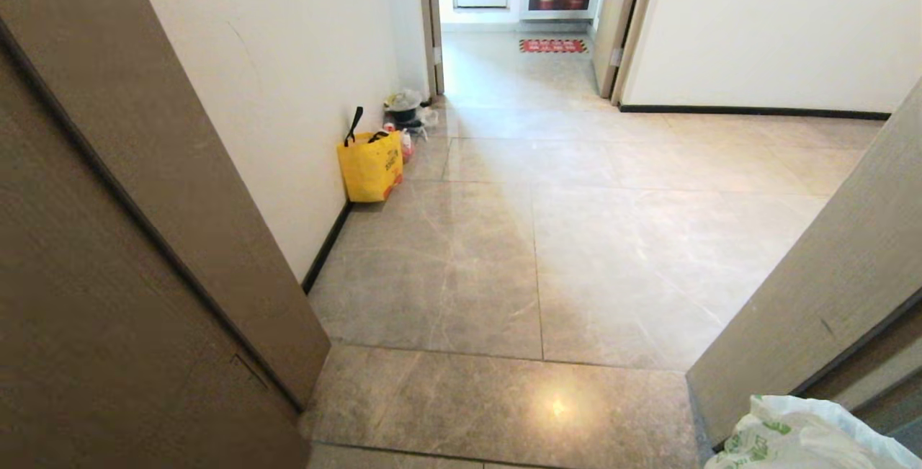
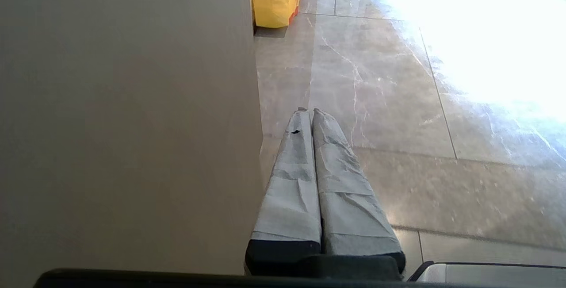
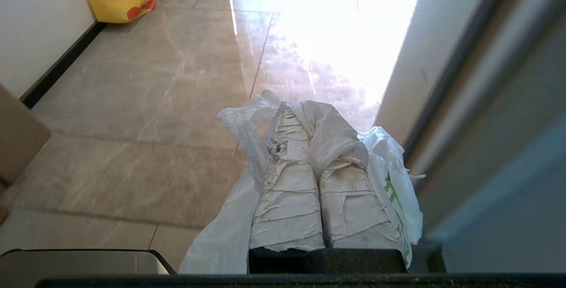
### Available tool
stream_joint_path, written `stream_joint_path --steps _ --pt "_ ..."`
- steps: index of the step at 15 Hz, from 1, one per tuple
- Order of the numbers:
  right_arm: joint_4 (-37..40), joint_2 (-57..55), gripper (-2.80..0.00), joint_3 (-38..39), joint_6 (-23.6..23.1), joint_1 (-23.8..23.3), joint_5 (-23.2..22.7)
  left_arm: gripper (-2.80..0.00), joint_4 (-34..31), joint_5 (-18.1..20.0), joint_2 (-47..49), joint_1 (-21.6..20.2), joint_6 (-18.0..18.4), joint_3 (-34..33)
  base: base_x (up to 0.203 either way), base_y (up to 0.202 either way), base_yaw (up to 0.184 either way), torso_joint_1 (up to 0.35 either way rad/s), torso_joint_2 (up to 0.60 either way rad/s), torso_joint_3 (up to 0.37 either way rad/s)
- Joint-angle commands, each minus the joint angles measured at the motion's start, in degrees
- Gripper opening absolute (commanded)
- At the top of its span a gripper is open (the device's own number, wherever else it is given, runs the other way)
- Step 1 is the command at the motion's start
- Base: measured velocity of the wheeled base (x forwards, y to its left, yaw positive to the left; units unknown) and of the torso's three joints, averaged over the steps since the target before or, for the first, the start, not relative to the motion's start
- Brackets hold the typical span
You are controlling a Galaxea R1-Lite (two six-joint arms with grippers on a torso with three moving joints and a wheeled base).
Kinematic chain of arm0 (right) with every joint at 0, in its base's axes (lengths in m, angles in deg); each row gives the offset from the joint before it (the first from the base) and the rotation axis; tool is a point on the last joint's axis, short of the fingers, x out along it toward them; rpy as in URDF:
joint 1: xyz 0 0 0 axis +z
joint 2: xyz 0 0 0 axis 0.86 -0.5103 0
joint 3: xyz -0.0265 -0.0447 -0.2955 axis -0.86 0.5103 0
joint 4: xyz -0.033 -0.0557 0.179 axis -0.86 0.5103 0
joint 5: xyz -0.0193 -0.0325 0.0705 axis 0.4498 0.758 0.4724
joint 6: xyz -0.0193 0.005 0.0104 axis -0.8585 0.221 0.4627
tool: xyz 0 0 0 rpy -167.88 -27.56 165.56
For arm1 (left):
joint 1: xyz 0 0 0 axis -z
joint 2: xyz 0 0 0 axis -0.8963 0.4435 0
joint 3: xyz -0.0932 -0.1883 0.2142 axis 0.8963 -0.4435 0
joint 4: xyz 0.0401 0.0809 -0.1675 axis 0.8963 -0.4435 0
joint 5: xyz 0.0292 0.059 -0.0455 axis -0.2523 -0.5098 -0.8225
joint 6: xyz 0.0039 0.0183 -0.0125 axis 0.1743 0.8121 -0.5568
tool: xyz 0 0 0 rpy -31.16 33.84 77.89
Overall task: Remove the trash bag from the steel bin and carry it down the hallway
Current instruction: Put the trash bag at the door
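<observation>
The trash bag (image 1: pixel 799 436), thin white plastic with green print, shows at the bottom right corner of the head view. In the right wrist view the trash bag (image 3: pixel 221 235) hangs around my right gripper (image 3: pixel 305 113), whose taped fingers are shut on its bunched top, plastic draped over the tips. My left gripper (image 2: pixel 308 111) is shut with nothing in it, close beside a brown door panel (image 2: pixel 124 124). The hallway (image 1: pixel 576 238) of glossy beige tiles stretches ahead. The steel bin is out of view. Neither gripper appears in the head view.
I stand in a doorway between a brown door (image 1: pixel 144 238) on the left and a door frame (image 1: pixel 828 296) on the right. A yellow tote (image 1: pixel 371 166) and small rubbish bags (image 1: pixel 407 112) sit against the left wall. A red mat (image 1: pixel 552 45) lies far ahead.
</observation>
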Motion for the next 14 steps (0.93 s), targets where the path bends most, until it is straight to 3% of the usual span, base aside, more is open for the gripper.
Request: stream_joint_path --steps 1,14 --pt "0.0 -0.1 -2.8 0.0 -0.1 0.0 -0.1 -2.8 0.0 0.0 0.0 0.0 0.0 0.0 0.191 0.0 0.003 0.004 0.0 0.002" --pt "0.0 -0.1 -2.8 0.0 -0.1 0.0 -0.1 -2.8 -0.1 0.0 0.0 0.0 0.0 0.0 0.192 0.0 0.001 0.002 0.0 0.002"
